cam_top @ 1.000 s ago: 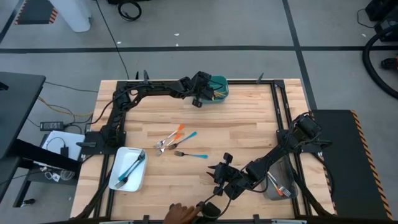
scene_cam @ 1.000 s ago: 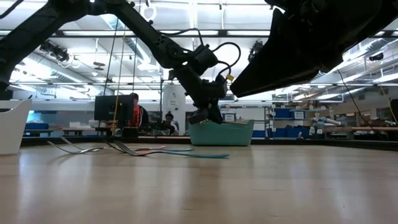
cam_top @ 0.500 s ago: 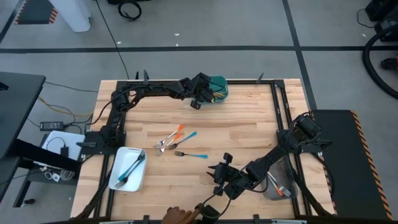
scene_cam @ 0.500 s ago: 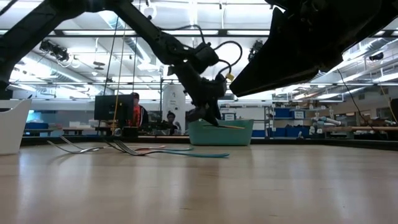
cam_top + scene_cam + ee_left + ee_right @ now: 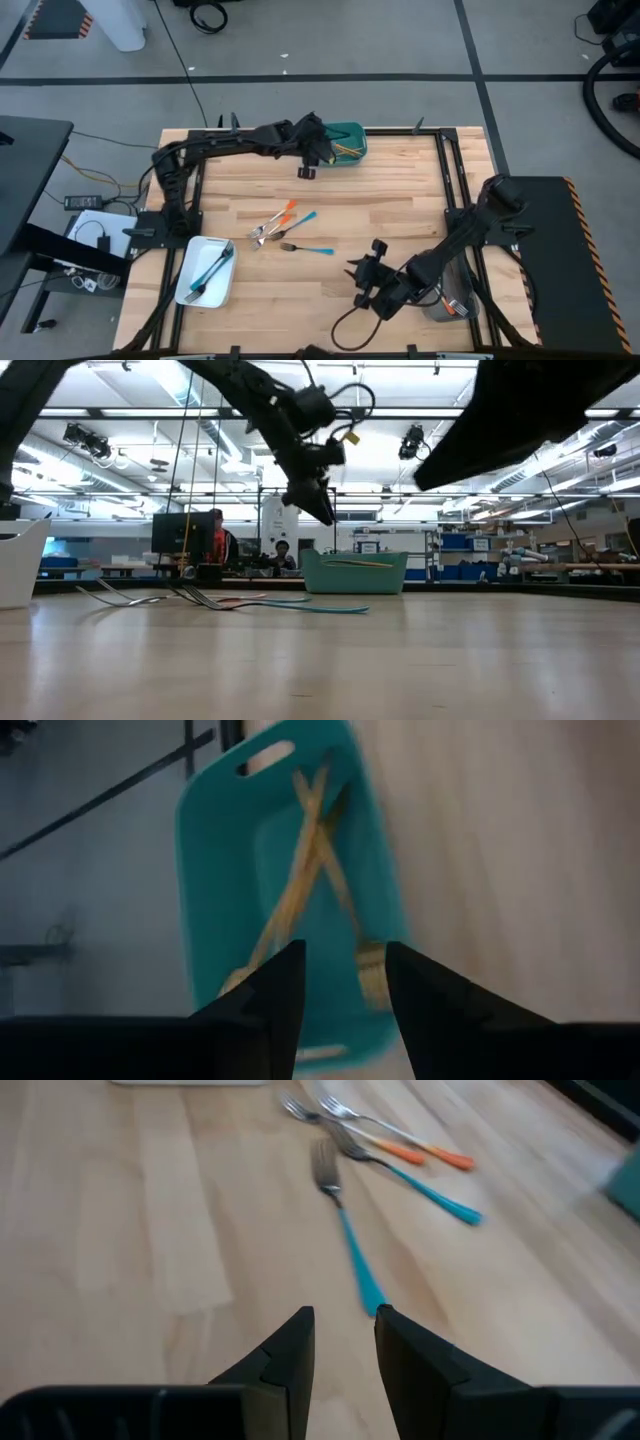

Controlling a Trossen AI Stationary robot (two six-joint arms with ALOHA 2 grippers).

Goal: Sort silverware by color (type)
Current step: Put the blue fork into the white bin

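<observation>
My left gripper (image 5: 305, 168) (image 5: 320, 510) hangs open and empty above the table, just left of the teal tray (image 5: 352, 136) at the far edge. In the left wrist view (image 5: 345, 955) that tray (image 5: 225, 870) holds crossed gold pieces (image 5: 300, 870). My right gripper (image 5: 360, 280) (image 5: 345, 1320) is open near the near edge and points at a blue-handled fork (image 5: 345, 1230) (image 5: 312, 249) lying flat. Orange-handled and blue-handled forks (image 5: 280, 218) (image 5: 400, 1145) lie in a loose heap at mid-table.
A white tray (image 5: 188, 288) at the near left holds blue-handled pieces (image 5: 212, 268). A grey tray (image 5: 452, 308) at the near right holds orange-handled pieces, partly under the right arm. A black frame edges the table. Bare wood lies between the heap and the teal tray.
My left gripper has risen from the teal tray and drawn back toward the table's left; a gold piece now lies across the tray's top. My right gripper has shifted slightly toward the right. A person's hand at the near edge has gone from view.
</observation>
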